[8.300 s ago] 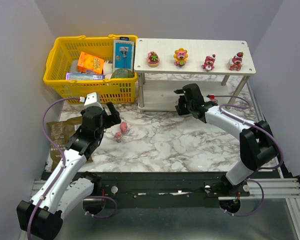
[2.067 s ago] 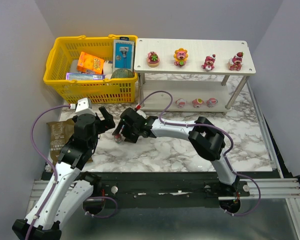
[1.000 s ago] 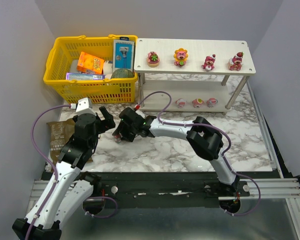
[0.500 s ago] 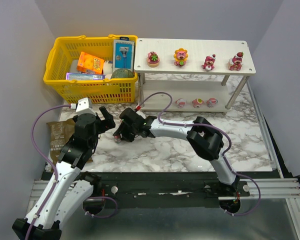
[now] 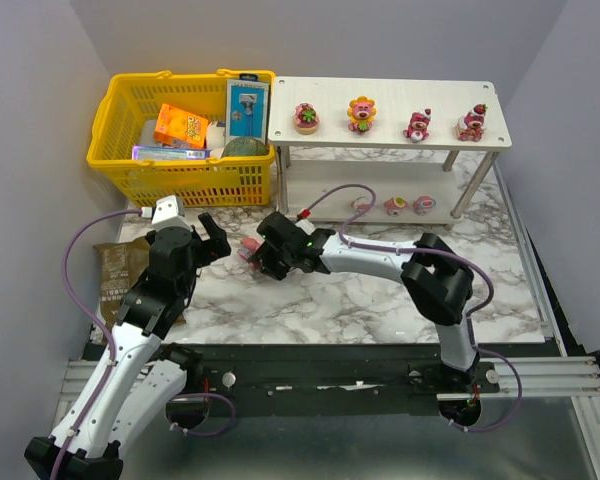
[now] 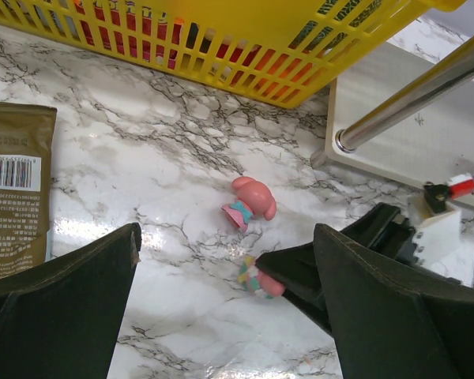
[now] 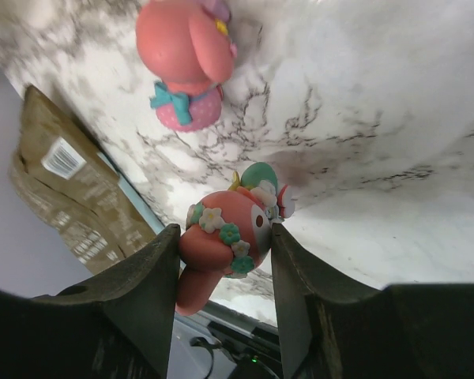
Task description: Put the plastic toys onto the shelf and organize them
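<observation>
My right gripper (image 7: 225, 264) is shut on a pink toy with a flower wreath (image 7: 225, 235), held just above the marble table; both also show in the left wrist view, the toy (image 6: 262, 279) at the black fingertips. A second pink toy with a teal bow (image 7: 186, 55) lies on its side just beyond it (image 6: 251, 204). In the top view my right gripper (image 5: 252, 252) is left of centre, and my left gripper (image 5: 213, 240) is open and empty right beside it. The white shelf (image 5: 380, 145) holds several toys on its top tier, such as the yellow-petalled one (image 5: 361, 113), and three on its lower tier (image 5: 394, 207).
A yellow mesh basket (image 5: 120, 165) with packaged goods stands left of the shelf, its wall close behind the toys (image 6: 221, 47). A brown packet (image 5: 115, 265) lies at the table's left edge. A silver shelf leg (image 6: 411, 87) stands just right of the lying toy.
My right gripper has drawn back to the right with the flower-wreath toy in it, off the table. The bow toy stays on the table. The left arm has not moved.
</observation>
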`<state>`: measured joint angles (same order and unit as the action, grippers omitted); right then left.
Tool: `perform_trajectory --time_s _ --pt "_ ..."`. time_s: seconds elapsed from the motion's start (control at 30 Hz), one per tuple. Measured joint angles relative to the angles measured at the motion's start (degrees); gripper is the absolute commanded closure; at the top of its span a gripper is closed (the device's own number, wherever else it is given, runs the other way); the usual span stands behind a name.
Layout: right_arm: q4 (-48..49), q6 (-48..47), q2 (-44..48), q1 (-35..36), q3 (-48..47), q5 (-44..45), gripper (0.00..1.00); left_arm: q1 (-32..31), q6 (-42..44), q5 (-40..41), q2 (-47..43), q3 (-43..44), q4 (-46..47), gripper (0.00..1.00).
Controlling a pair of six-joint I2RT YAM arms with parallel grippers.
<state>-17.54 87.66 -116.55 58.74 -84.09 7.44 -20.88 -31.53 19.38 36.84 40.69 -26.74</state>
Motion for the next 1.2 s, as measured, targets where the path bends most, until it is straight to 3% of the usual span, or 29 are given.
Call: perform_trajectory --time_s 0.4,0.7,1.2 --pt "-6.82 11.1 13.18 -8.15 9.62 9.01 0.65 0.0 0.0 -0.02 0.42 0.0 0.0 0.01" --pt "-9.62 17.92 15.74 -17.66 11.41 14.71 0.66 0.02 0.02 -0.02 0.9 0.0 0.0 0.01" --pt "-13.38 23.43 15.69 -19.08 9.35 16.0 0.66 0.0 0.02 -0.04 1.38 0.0 0.0 0.01"
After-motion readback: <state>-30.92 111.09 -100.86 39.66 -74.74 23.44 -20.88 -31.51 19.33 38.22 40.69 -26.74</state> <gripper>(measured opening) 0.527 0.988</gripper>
